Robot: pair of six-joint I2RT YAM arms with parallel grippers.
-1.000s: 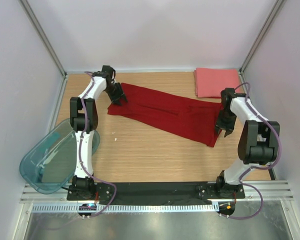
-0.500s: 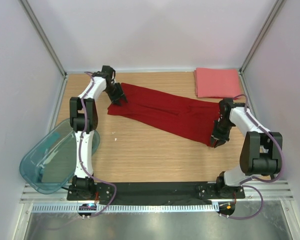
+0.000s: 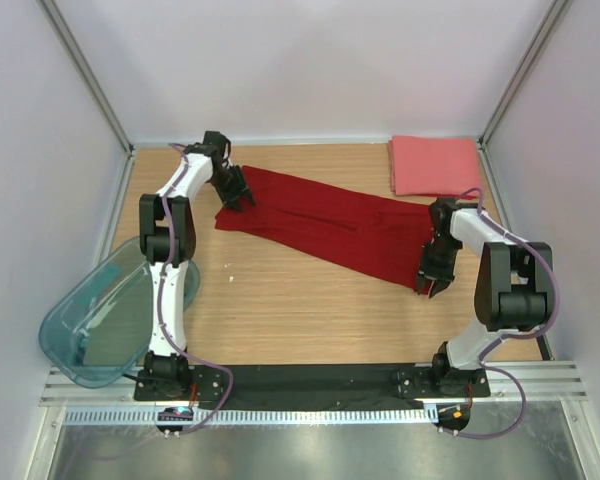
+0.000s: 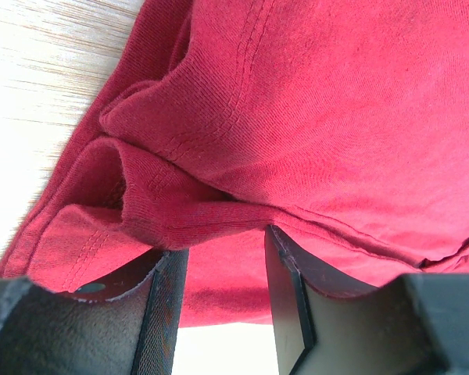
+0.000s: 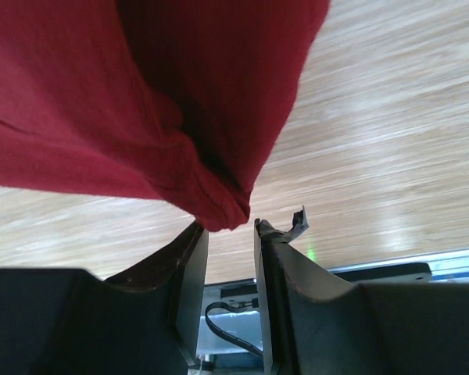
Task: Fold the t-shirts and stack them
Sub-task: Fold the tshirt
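The dark red t-shirt (image 3: pixel 320 225) lies spread in a long diagonal band from back left to front right on the wooden table (image 3: pixel 300 310). The salmon-pink t-shirt (image 3: pixel 435 165) lies folded to a rectangle in the back right corner. My left gripper (image 3: pixel 238 197) is open at the red shirt's left end; in the left wrist view (image 4: pixel 223 238) a bunched hem fold (image 4: pixel 180 223) sits just beyond its fingertips. My right gripper (image 3: pixel 428 285) is open a little at the shirt's front right corner; in the right wrist view (image 5: pixel 227 226) that corner (image 5: pixel 219 215) sits at the fingertips.
A translucent teal plastic bin (image 3: pixel 90 320) lies tipped off the table's left front edge. White walls and metal posts close in the table at the back and sides. A black base rail (image 3: pixel 310 380) runs along the near edge.
My right gripper has moved forward and left along the red shirt's right edge to its front corner. The left gripper and both shirts have stayed put.
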